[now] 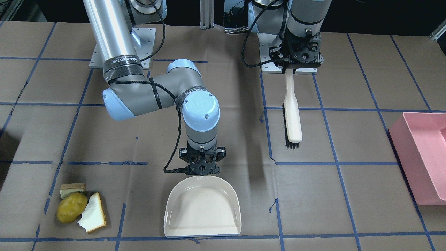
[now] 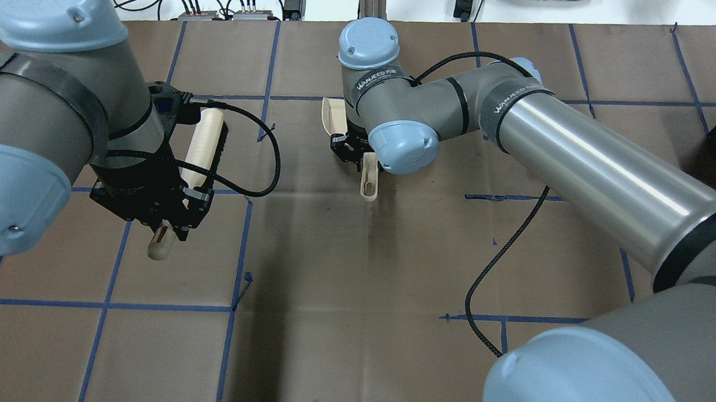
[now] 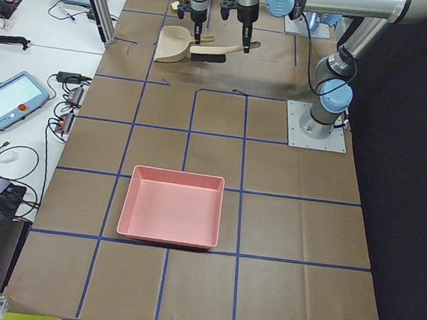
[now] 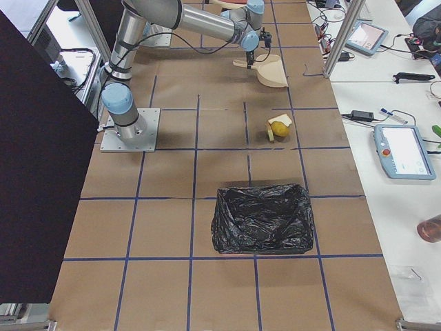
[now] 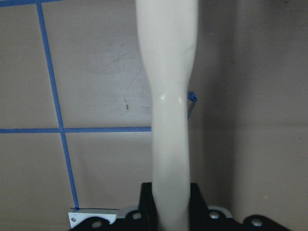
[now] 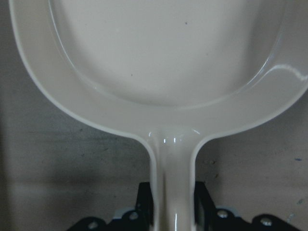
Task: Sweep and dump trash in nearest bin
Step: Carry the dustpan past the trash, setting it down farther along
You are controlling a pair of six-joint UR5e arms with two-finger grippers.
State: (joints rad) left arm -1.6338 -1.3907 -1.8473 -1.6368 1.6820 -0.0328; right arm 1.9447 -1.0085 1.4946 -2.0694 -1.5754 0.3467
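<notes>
The trash lies grouped near the table's operator-side edge: a yellow-brown potato-like lump (image 1: 71, 207), a bitten white bread slice (image 1: 93, 213) and a small sandwich chunk (image 1: 72, 189); the side view shows the same trash (image 4: 279, 127). My right gripper (image 1: 202, 170) is shut on the handle of a cream dustpan (image 1: 202, 209), which sits to the right of the trash in the front view and is empty (image 6: 163, 53). My left gripper (image 1: 291, 68) is shut on the handle of a cream brush (image 1: 292, 115) with black bristles, well away from the trash.
A pink bin (image 1: 423, 157) stands at the table's end on my left side. A bin lined with a black bag (image 4: 262, 217) stands at the other end, beyond the trash. Blue tape lines grid the brown table cover. Both arm bases are bolted along the robot-side edge.
</notes>
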